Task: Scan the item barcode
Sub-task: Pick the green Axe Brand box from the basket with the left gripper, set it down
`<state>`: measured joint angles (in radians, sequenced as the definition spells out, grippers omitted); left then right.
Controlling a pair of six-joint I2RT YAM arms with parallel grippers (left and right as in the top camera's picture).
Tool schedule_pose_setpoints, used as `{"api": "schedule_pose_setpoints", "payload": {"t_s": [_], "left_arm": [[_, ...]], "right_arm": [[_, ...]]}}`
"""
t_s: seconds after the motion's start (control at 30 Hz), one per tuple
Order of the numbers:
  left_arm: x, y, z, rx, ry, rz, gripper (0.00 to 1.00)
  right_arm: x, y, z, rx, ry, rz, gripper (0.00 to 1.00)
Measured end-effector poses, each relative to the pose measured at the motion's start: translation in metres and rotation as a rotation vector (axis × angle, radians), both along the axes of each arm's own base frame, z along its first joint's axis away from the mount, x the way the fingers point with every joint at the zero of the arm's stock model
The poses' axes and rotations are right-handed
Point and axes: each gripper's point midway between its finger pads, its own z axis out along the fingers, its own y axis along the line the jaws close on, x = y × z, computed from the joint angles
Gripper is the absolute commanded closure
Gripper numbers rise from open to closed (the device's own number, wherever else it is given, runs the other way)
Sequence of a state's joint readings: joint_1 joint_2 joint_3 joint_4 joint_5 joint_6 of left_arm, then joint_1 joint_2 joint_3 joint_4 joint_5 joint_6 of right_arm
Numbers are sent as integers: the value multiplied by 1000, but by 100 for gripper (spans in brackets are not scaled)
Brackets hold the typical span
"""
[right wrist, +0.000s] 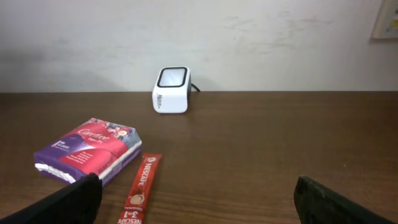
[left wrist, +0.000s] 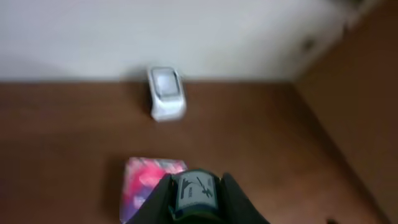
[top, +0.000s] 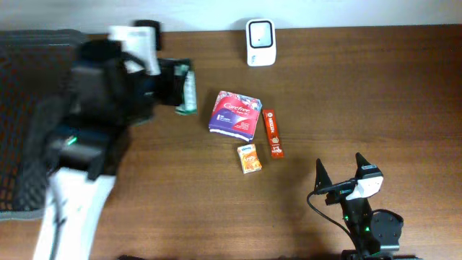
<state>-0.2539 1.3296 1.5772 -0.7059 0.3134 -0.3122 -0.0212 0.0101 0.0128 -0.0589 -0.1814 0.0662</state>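
Note:
The white barcode scanner [top: 260, 42] stands at the table's back edge by the wall; it also shows in the left wrist view as the scanner [left wrist: 166, 93] and in the right wrist view as the scanner [right wrist: 171, 90]. My left gripper [top: 175, 81] is shut on a green-and-white item [top: 188, 92], left of the scanner. The left wrist view shows that item's [left wrist: 194, 193] white end pinched between the two dark fingers, to the right of the pink pack [left wrist: 146, 186]. My right gripper [top: 339, 167] rests open at the front right, with nothing between its fingers [right wrist: 71, 199].
A purple-pink pack [top: 235, 114], a red Nescafe stick [top: 272, 133] and a small orange box [top: 250, 158] lie mid-table. A black mesh basket [top: 22, 108] fills the left side. The left arm is motion-blurred.

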Motion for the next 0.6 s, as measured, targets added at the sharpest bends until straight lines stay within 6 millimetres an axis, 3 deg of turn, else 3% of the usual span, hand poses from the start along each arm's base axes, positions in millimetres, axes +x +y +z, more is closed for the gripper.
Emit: {"api": "schedule_pose_setpoints", "payload": {"t_s": [0.07,0.1,0.13,0.2,0.27,0.3,0.33,0.4,0.53,0.6], "left_arm": [[4,-45,-60,58,184,-98,86],[5,-65,-105,112,310,-133,85],[9,-71,-162,192,460,-128,83],[11,-57,-230,323,628,-70,80],[11,-40,-263,430,705,-8,78],[11,-31,-275,484,729,22,69],[10,-19,-285,550,749,59,66],[12,-10,-290,588,751,95,52],[11,-6,-306,608,793,131,48],[9,-4,-294,622,813,131,46]], "right_arm": [[0,0,0,0,0,0,2],[0,0,0,0,0,0,2],[0,0,0,0,0,0,2],[0,0,0,0,0,0,2],[0,0,0,0,0,0,2],[0,0,0,0,0,0,2],[0,0,0,0,0,0,2],[0,0,0,0,0,0,2],[0,0,0,0,0,0,2],[0,0,0,0,0,0,2]]}}
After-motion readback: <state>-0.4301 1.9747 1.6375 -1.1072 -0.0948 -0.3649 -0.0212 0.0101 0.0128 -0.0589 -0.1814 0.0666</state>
